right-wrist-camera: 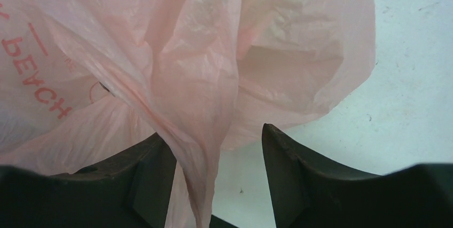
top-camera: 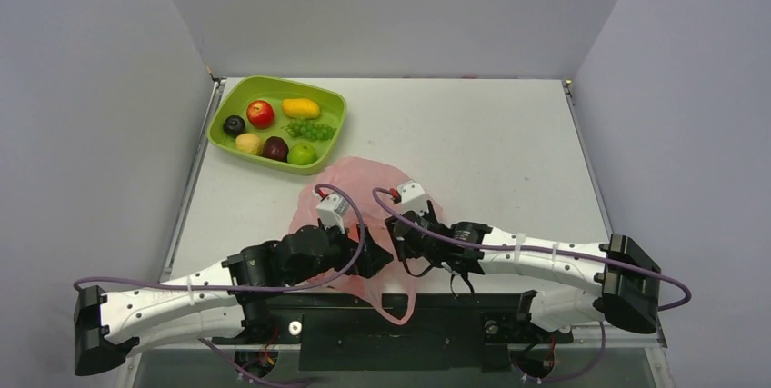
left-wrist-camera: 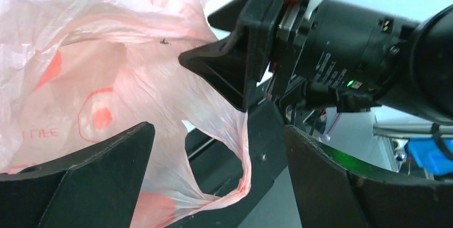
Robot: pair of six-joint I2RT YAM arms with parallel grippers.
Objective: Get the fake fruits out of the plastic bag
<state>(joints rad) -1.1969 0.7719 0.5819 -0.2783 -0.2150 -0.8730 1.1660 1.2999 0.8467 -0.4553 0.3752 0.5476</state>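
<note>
Pink, crinkly film fills the space at both pincers: the plastic bag (top-camera: 368,179) lies slumped on the desk (top-camera: 491,152) right under them, one loop handle trailing back toward the arm bases. The left pincer (left-wrist-camera: 219,132) stands wide, gripping nothing, with the handle loop draped loosely over the desk's near edge beyond its fingers. The right pincer (right-wrist-camera: 213,134) faces it from just beside, jaws parted as well; a twisted fold of the bag runs down between them, brushing one finger, but nothing pinches it. Well beyond the left pincer, off to its left at the far side of the desk, sits a lime-green tray (top-camera: 335,111), and the fake fruits (top-camera: 275,148) are in it — a plum (top-camera: 235,124), a red apple (top-camera: 260,114), a lemon (top-camera: 248,143), a dark red apple (top-camera: 275,147) and a green apple (top-camera: 302,153), alongside a mango (top-camera: 301,108) and a bunch of grapes (top-camera: 310,130). No round shape shows through the film in either wrist view, and the bag looks flat rather than bulging, though folds hide part of its inside. My reading is that the emptying is as good as done — what remains, if anything, is making sure no fruit hides in a crease and drawing both arms clear of the bag.
</note>
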